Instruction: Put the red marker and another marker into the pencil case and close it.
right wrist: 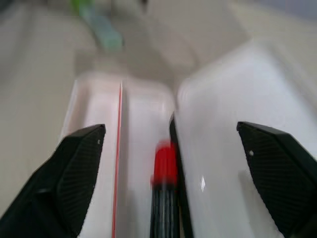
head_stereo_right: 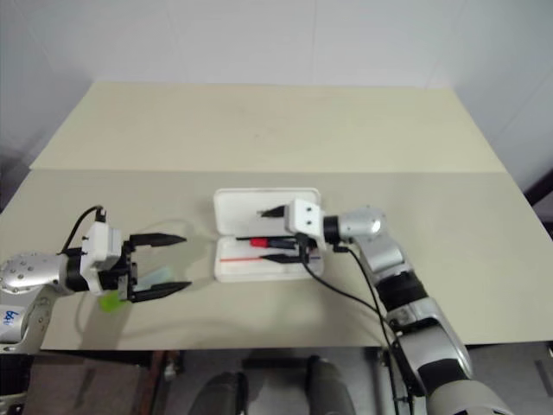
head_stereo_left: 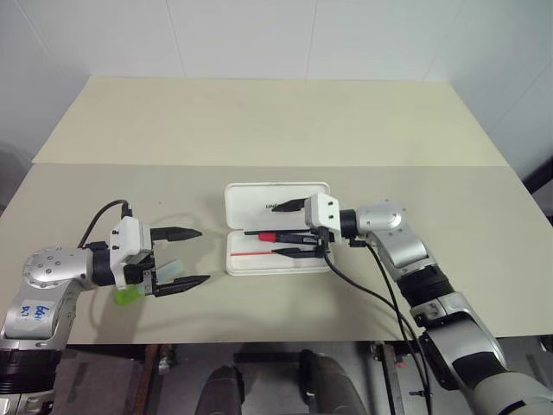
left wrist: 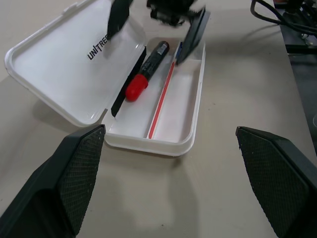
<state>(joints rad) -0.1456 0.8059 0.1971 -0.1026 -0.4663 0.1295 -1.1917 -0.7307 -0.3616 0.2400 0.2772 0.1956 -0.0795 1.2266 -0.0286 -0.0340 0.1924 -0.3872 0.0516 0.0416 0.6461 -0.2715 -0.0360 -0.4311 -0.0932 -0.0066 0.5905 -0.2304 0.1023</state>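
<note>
The pencil case (head_stereo_left: 259,199) is my landmark: it lies open in the middle of the near table (head_stereo_left: 484,225), its lid tipped back on the far side and its tray toward me. The red marker (head_stereo_left: 275,234) lies in the tray, close against the hinge, its red cap pointing toward my left side. A thin red stripe (left wrist: 161,101) runs along the tray floor beside it, on the side away from the hinge.

My right gripper (head_stereo_left: 294,228) hangs just over the case, reaching in from its right end and pointing along its length. Its jaws stand wide apart, released, one over the lid and one over the tray, with the red marker lying free below them and between them.

My left gripper (head_stereo_left: 183,258) is to the left of the case, well apart from it, pointing toward it. Its jaws are also spread wide and hold nothing. The green marker (head_stereo_left: 149,282) lies on the table further left of the case, under that gripper, its bright green end farthest from the case.
</note>
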